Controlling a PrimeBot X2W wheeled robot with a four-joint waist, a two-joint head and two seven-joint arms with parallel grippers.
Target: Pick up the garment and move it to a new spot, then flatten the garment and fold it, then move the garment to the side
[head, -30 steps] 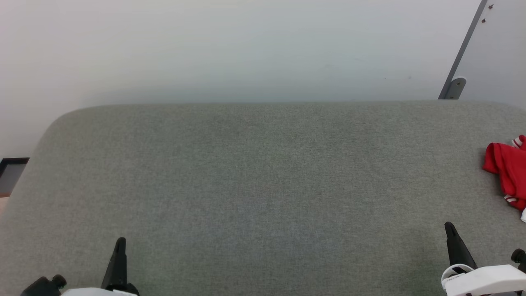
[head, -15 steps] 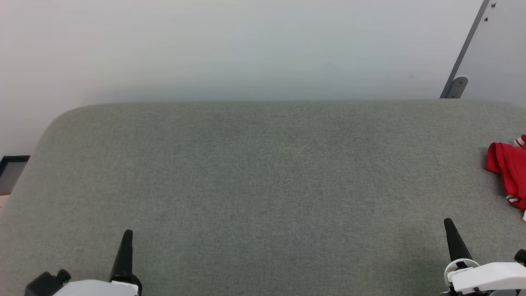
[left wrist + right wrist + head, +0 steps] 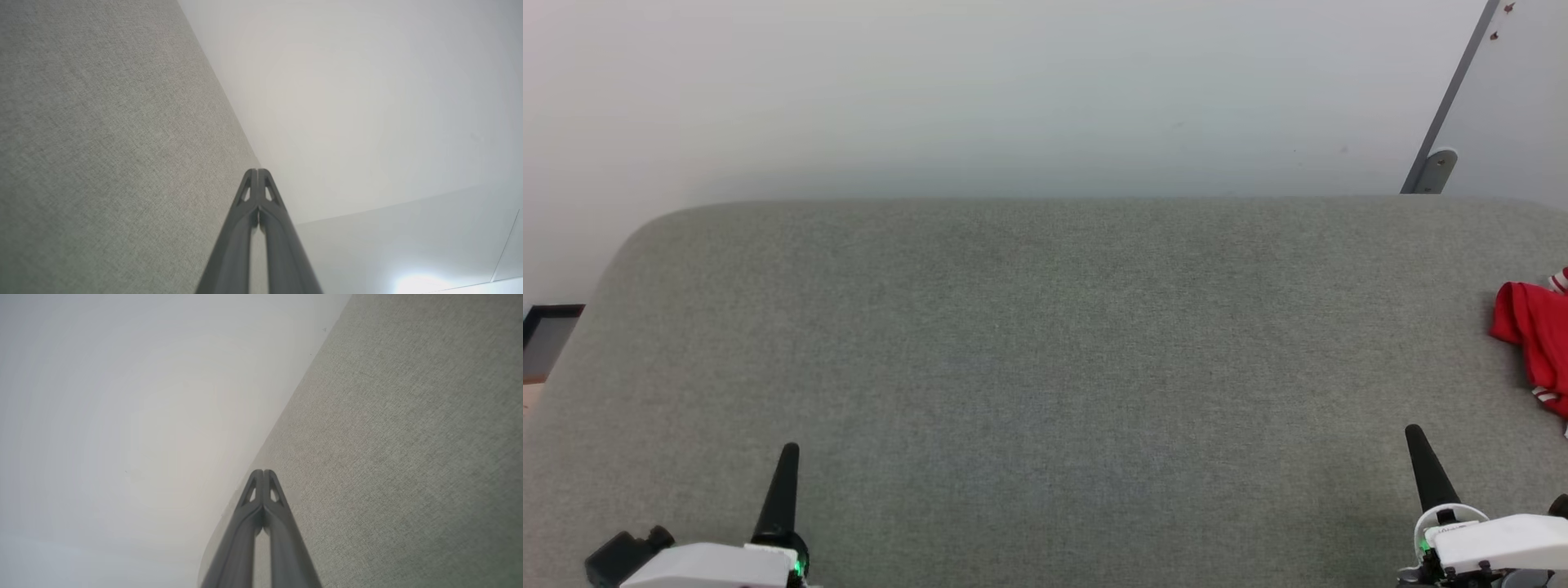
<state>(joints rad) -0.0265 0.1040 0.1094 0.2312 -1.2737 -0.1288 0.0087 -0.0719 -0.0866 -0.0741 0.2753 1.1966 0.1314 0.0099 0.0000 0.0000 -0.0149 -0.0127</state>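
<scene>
The garment (image 3: pixel 1537 335) is a crumpled red heap with red-and-white stripe trim, lying at the far right edge of the grey fabric surface (image 3: pixel 1045 351) and partly cut off by the frame. My left gripper (image 3: pixel 790 451) stands at the lower left, shut and holding nothing. In the left wrist view its fingertips (image 3: pixel 258 173) meet. My right gripper (image 3: pixel 1413 433) is at the lower right, short of the garment and to its left, also shut and holding nothing. Its fingertips (image 3: pixel 263 473) are pressed together in the right wrist view.
A pale wall (image 3: pixel 1013 90) rises behind the surface's far edge. A grey slanted bar with a bracket (image 3: pixel 1437 163) leans at the upper right. A dark framed object (image 3: pixel 547 331) sits past the surface's left edge.
Both grippers have risen a little in the head view, the left one also shifting right. The scene has slid slightly, so the garment sits a bit further toward the right edge.
</scene>
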